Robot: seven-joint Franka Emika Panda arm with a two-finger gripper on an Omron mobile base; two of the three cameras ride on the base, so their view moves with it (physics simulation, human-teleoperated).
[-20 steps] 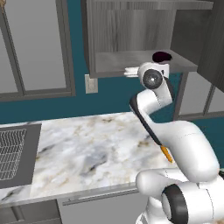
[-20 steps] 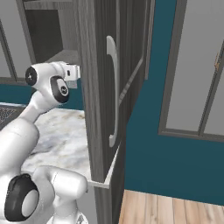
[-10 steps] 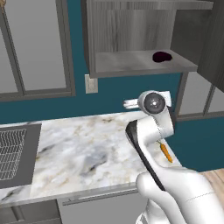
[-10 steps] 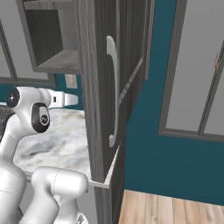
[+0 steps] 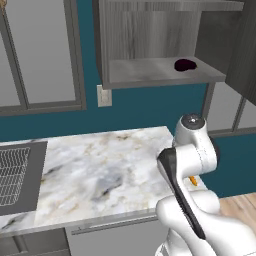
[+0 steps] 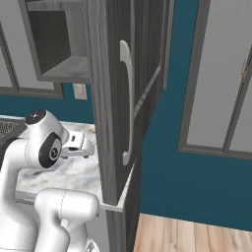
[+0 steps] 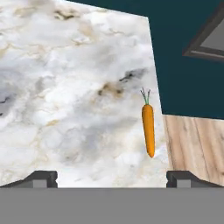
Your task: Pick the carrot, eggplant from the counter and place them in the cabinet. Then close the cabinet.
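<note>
The carrot (image 7: 148,129) lies on the marble counter (image 7: 65,87) close to its right edge, green top pointing away from me. Its orange tip also peeks out behind my arm (image 5: 192,180). My gripper (image 7: 111,178) hovers above the counter, open, fingertips (image 7: 41,177) far apart and nothing between them; the carrot sits to the right of centre, ahead of the tips. My white hand (image 6: 75,144) hangs low beside the open cabinet door (image 6: 110,98). The eggplant (image 5: 185,65) rests on the cabinet's grey shelf (image 5: 150,72), at the right.
The cabinet door stands swung out, its bar handle (image 6: 129,98) at my right. A dark ridged sink area (image 5: 15,175) borders the counter on the left. Glass-fronted cabinets (image 5: 40,55) flank the cabinet. Wood floor (image 7: 197,144) lies beyond the counter's right edge.
My arm has drawn back from the cabinet shelf and dropped to just above the counter. The eggplant stays on the shelf.
</note>
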